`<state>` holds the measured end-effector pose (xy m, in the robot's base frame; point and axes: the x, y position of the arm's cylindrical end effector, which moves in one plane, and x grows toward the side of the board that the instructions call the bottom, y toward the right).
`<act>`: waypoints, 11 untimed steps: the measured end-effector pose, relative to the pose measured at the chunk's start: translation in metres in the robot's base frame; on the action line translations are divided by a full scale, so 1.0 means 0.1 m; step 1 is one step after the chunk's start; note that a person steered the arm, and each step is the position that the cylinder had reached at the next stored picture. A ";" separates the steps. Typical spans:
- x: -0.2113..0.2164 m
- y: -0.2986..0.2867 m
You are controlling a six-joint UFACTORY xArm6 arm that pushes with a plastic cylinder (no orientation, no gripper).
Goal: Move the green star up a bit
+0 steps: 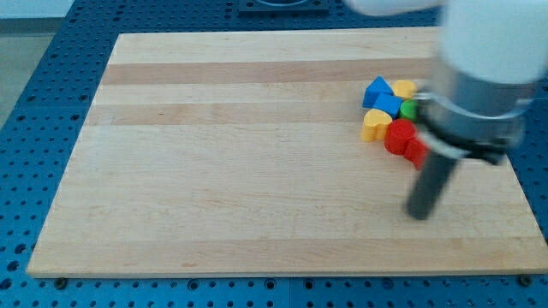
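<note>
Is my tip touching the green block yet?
Apart. The camera view shows my tip resting on bare board toward the view's bottom, with red blocks lying between it and the partly hidden green block.

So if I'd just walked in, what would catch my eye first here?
Probably the blurred grey-and-white robot arm looming at the view's right, ending in a dark rod whose tip touches the pale wooden board. Next, the tight cluster of small coloured blocks just up and left of my tip: blue blocks, a yellow heart-shaped block, red blocks and a partly hidden green block.
</note>
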<state>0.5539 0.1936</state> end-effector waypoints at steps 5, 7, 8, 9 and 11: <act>-1.04 0.39; -1.22 -0.16; -1.33 -0.42; -1.50 -0.73; -2.03 -1.09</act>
